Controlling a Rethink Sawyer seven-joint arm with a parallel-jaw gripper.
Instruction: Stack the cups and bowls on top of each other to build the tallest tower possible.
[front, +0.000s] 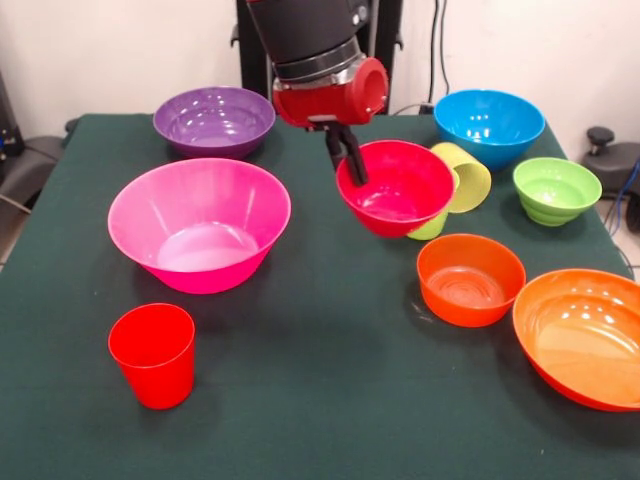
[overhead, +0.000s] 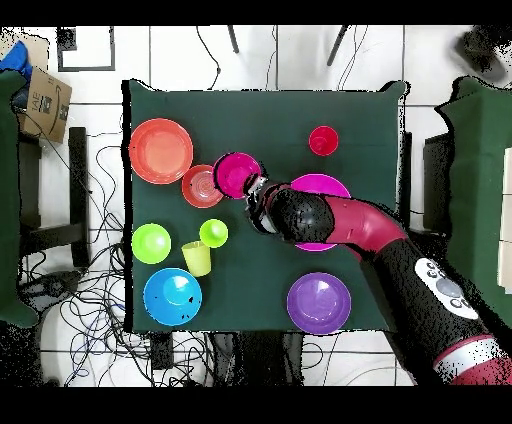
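My gripper is shut on the left rim of the small magenta bowl and holds it tilted above the table; both also show in the overhead view, gripper and bowl. Behind the bowl the pale yellow cup lies on its side, and the lime green cup is mostly hidden. The red cup stands at the front left. The small orange bowl sits just in front of the held bowl. Every cup and bowl stands singly.
The large pink bowl sits left of centre and the purple bowl behind it. The blue bowl and the ribbed green bowl are at the back right. The large orange bowl is at the front right edge.
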